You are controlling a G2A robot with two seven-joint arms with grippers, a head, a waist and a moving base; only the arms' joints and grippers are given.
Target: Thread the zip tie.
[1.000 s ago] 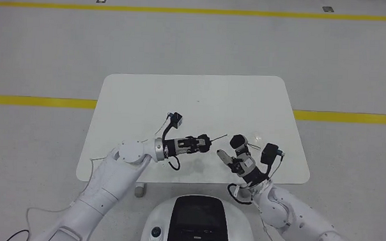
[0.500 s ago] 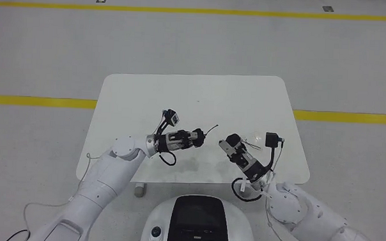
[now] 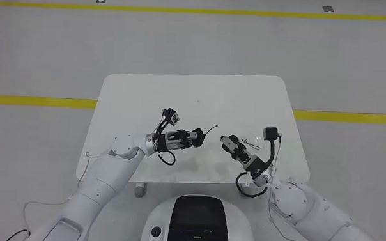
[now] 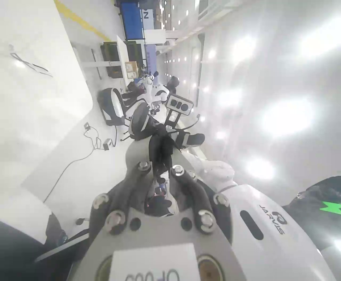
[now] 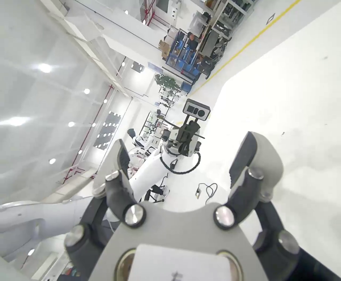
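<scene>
My left gripper (image 3: 197, 136) hovers over the white table (image 3: 245, 97) near its front middle, shut on a black zip tie (image 3: 209, 129) whose thin end pokes out toward the right arm. In the left wrist view the fingers pinch the bunched black zip tie (image 4: 160, 145). My right gripper (image 3: 226, 145) faces it a short way off, open and holding nothing. The right wrist view shows its two fingers (image 5: 121, 157) spread wide, with the left gripper (image 5: 186, 139) and the tie's thin strip (image 5: 199, 136) beyond them.
A few loose black zip ties (image 3: 250, 144) lie on the table just behind the right gripper, and they appear in the left wrist view as zip ties (image 4: 29, 62) on the white top. The table's front edge is close below both grippers.
The left gripper rose slightly with the tie. The right gripper swung toward it and turned to face it.
</scene>
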